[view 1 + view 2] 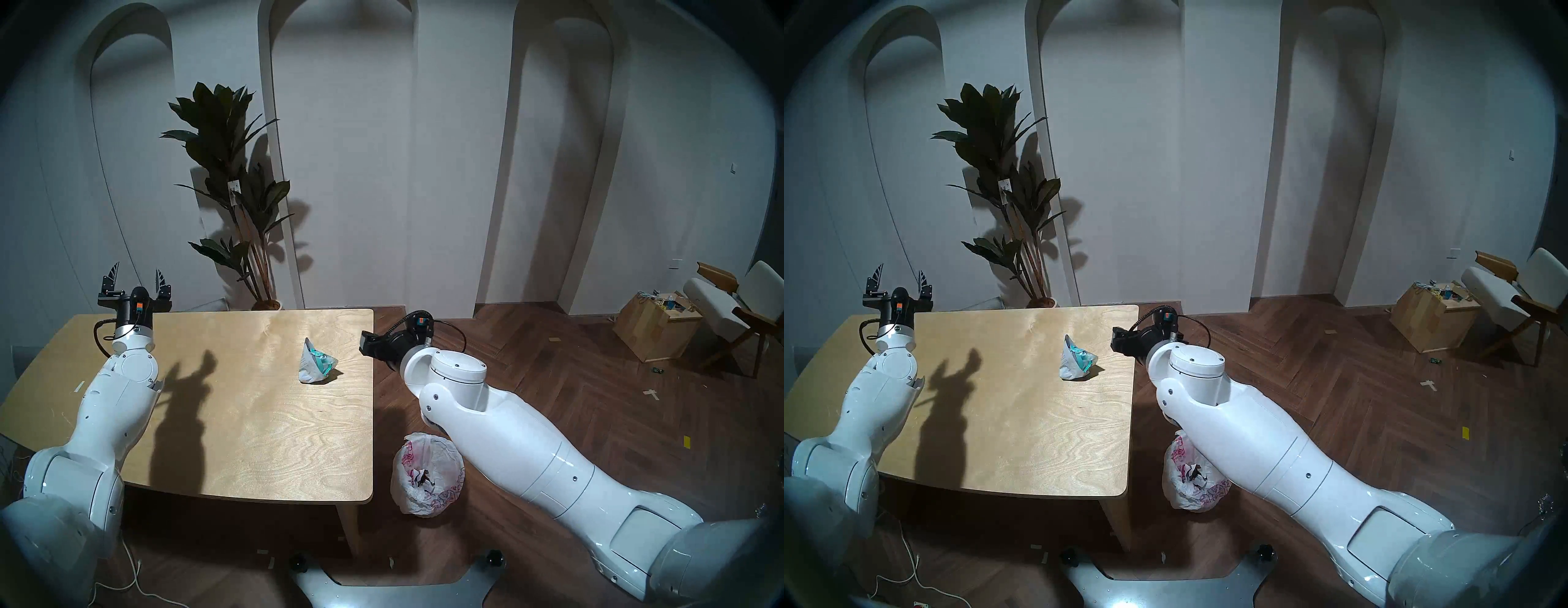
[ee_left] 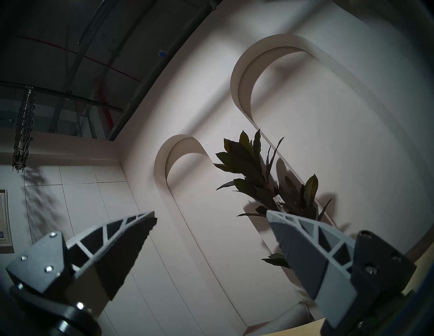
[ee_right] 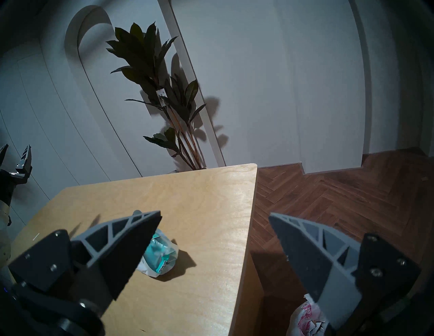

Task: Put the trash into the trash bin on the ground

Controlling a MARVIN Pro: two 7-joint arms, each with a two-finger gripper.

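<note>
The right gripper (image 3: 215, 217), spread wide and empty, is lining up on the crumpled wrapper (image 1: 317, 361); next it needs lowering over it

**Colours in front of me**

My arms (image 1: 526, 450) are glossy white, and my fingers (image 3: 131, 237) are grey with black pads. The desk (image 1: 263, 424) is pale blond wood with wavy grain. The crumpled wrapper (image 1: 316, 362) is white with teal print. The trash bin (image 1: 426, 475) wears a white bag with red-pink print. The floor (image 1: 594, 403) is dark brown herringbone; the plant (image 1: 229, 170) is dark green.
</note>
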